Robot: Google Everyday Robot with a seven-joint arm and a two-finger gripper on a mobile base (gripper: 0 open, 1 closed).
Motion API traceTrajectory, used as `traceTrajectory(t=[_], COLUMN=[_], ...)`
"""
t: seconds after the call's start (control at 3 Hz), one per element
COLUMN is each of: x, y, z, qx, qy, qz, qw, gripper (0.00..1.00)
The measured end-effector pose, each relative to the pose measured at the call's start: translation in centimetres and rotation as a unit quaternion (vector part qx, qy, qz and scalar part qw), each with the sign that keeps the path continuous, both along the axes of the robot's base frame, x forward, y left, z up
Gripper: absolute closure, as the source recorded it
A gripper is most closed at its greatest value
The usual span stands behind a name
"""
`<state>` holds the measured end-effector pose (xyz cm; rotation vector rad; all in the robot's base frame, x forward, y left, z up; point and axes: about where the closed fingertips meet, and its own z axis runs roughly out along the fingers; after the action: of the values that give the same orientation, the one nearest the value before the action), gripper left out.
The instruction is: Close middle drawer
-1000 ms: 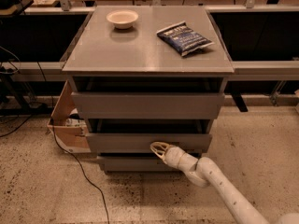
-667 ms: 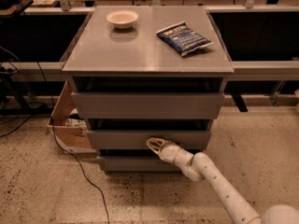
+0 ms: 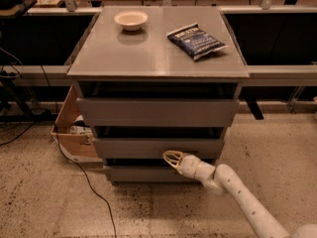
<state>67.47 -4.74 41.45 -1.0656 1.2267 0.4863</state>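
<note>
A grey cabinet (image 3: 148, 58) with three grey drawer fronts stands in the middle. The middle drawer (image 3: 129, 148) has a plain flat front and sits between the taller top drawer (image 3: 156, 112) and the short bottom drawer (image 3: 138, 174). Its front stands slightly forward of the bottom one, with a dark gap above it. My gripper (image 3: 171, 157) is at the lower edge of the middle drawer's front, right of centre, touching or nearly touching it. My white arm (image 3: 237, 192) comes in from the lower right.
A cream bowl (image 3: 131, 19) and a blue snack bag (image 3: 196, 40) lie on the cabinet top. An open cardboard box (image 3: 72, 130) stands at the cabinet's left, with a black cable (image 3: 84, 177) across the speckled floor. Dark benches run behind.
My gripper has barely moved at the middle drawer's front. The arm has stayed about where it was. The drawer front looks pushed a little further in.
</note>
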Motion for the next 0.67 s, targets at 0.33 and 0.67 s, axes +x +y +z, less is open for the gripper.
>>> traceTrajectory(t=[0.33,0.67], x=[-4.6,-9.0], y=[-4.3,-8.8], z=[0.0,1.1], qx=[-0.027,-0.068], qy=[0.018,0.019], qz=[0.01,0.003], qw=[0.9994,0.9975], gripper=[1.0,1.0])
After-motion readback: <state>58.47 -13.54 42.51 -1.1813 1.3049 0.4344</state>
